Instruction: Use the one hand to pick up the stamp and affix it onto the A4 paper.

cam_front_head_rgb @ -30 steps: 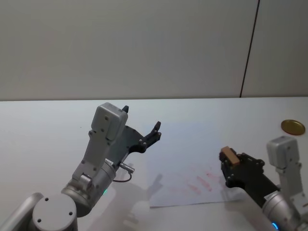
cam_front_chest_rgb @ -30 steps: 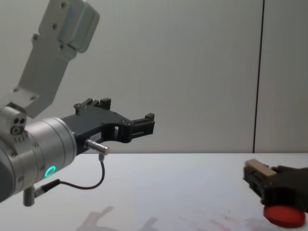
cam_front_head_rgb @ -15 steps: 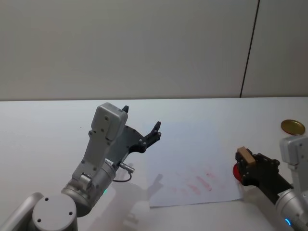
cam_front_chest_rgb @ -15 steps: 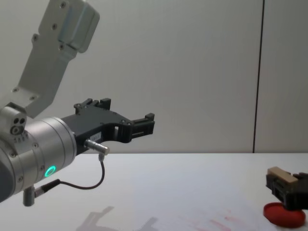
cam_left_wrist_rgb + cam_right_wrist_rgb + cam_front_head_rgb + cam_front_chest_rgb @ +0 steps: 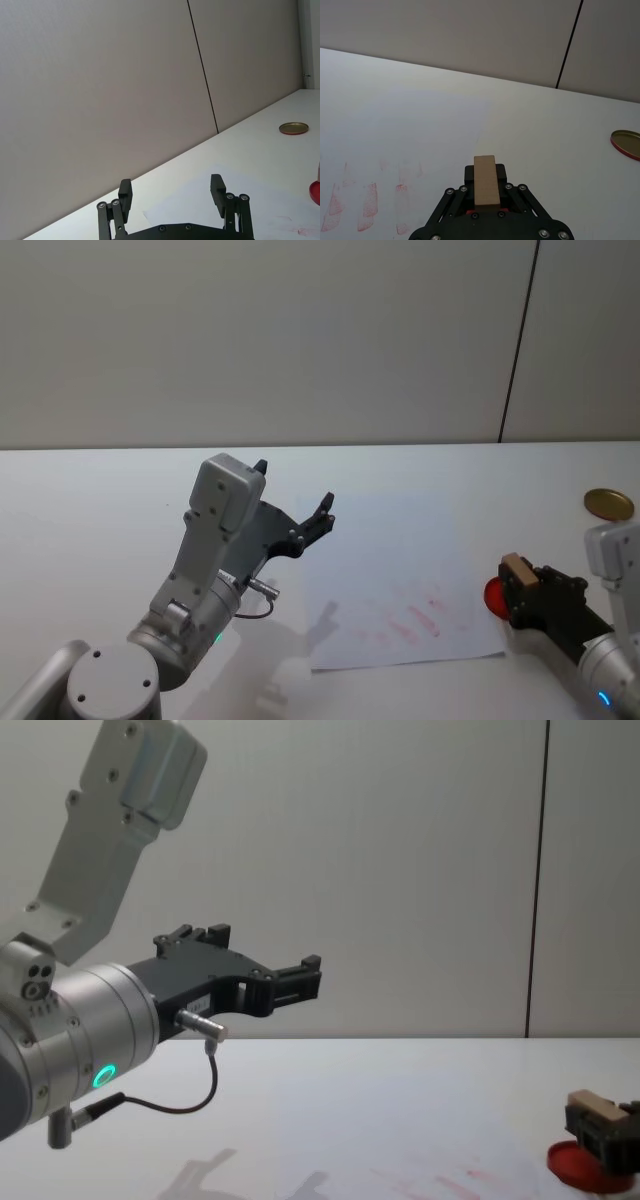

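Wooden stamp [image 5: 517, 569] clamped in right tool [image 5: 530, 592], lower right of frame, over red ink pad [image 5: 494, 595], beside paper [image 5: 395, 580]. Left tool [image 5: 300, 525] open, idle mid-frame. Risk: tilted press, smeared print, paper dragged across bench [image 5: 90, 500].

One stamp [image 5: 516, 569], one A4 paper [image 5: 385, 570] (red-smudged), one red disc [image 5: 494, 594], one gold lid [image 5: 608, 504], two pincers.
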Robot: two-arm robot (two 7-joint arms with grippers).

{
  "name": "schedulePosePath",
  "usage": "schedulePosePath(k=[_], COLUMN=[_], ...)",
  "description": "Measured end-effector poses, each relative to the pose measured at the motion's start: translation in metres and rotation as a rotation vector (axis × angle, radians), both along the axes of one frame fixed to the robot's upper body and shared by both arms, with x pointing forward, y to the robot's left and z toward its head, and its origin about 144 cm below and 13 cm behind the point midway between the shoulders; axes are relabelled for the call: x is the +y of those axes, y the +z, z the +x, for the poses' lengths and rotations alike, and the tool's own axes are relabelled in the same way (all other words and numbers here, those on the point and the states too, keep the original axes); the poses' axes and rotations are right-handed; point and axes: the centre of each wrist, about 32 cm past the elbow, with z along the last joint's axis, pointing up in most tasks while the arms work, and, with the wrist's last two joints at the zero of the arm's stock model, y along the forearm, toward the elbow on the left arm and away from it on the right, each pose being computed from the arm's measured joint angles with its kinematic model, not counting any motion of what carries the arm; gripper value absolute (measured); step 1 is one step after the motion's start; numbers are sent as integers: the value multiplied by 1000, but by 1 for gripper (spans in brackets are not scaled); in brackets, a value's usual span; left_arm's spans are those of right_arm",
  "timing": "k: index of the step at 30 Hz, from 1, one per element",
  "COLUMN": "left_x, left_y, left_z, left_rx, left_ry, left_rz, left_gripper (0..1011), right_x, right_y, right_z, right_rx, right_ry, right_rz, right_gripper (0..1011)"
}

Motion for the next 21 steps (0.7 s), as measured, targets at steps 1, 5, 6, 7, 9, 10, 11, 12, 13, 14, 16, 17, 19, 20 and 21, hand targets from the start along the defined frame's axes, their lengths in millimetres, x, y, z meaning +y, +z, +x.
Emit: schedulePosePath(k=[1,5,6,7,9,10,11,12,13,14,16,17,19,20,21], left_x=[0,0,0,0,0,0,0,0,0,0,0,0,0,0,0], left_y=[0,0,0,0,0,0,0,0,0,0,0,0,0,0,0], left_z=[0,0,0,0,0,0,0,0,0,0,0,0,0,0,0], left_rx=[0,0,0,0,0,0,0,0,0,0,0,0,0,0,0], left_ry=[0,0,0,0,0,0,0,0,0,0,0,0,0,0,0], left_rz=[0,0,0,0,0,0,0,0,0,0,0,0,0,0,0], left_gripper=[993,993,993,993,993,993,993,993,993,993,993,993,993,993,993], right_x=[0,-2,-2,-2,-3,-3,-3,-3,-4,-4,-4,-4,-4,-4,-5], right_y=[0,-2,-2,-2,-2,-2,-2,-1,-1,-1,-1,0,0,0,0], right_z=[0,3,3,4,4,5,5,6,7,7,7,8,9,9,9], right_rx=[3,17,18,22,25,28,29,31,33,34,36,38,39,39,40], right_ry=[0,-1,0,-1,0,0,0,1,1,2,2,2,1,2,2], right_rz=[0,0,1,1,1,1,1,1,0,0,0,0,0,0,0], right_gripper=[220,220,220,221,220,222,232,239,252,297,357,392,449,480,538])
